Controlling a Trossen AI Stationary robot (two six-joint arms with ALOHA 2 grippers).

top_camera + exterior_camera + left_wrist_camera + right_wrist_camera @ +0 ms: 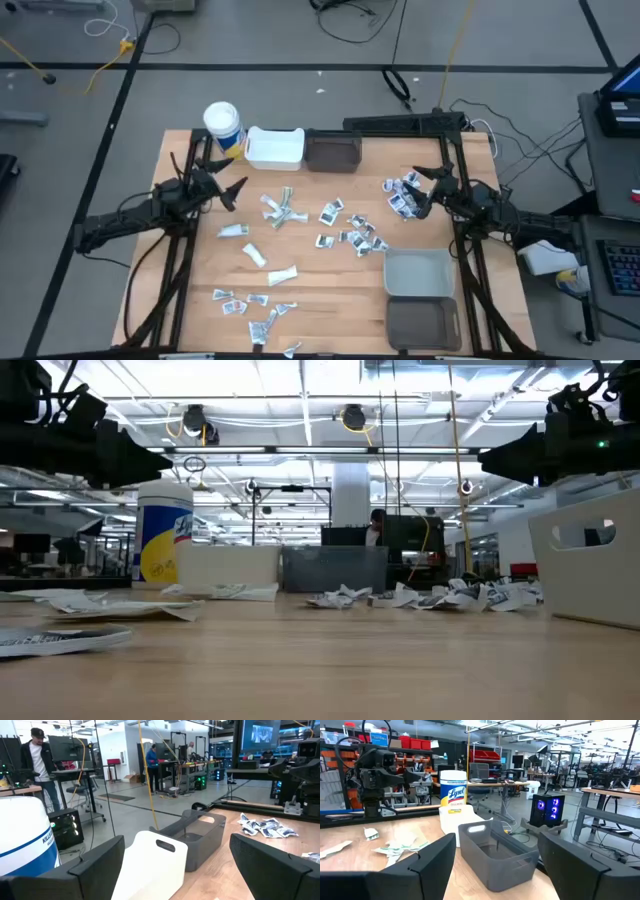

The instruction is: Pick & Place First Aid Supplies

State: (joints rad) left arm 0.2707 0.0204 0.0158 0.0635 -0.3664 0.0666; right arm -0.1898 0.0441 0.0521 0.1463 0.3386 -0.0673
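Packets (340, 225) lie scattered over the table (330, 300) in the high view: a cluster near centre, a heap at about 2 o'clock just beside the right gripper (420, 192), long white sachets at 8 o'clock, more small ones toward 6. None sits in a bin. A white bin (274, 148) and a dark bin (333, 152) stand at 12 o'clock beside the wipes tub; a grey bin (418, 274) and another dark one (423, 322) stand at 4 to 5 o'clock. The left gripper (228, 190) hangs at 10 o'clock, above the wood, fingers wide apart and empty; the right gripper's fingers are likewise spread and empty. Sorting looks not yet begun, with the first pick still to come. The next move likely calls for lowering onto one packet, pinching it flat and cleanly off its neighbours.
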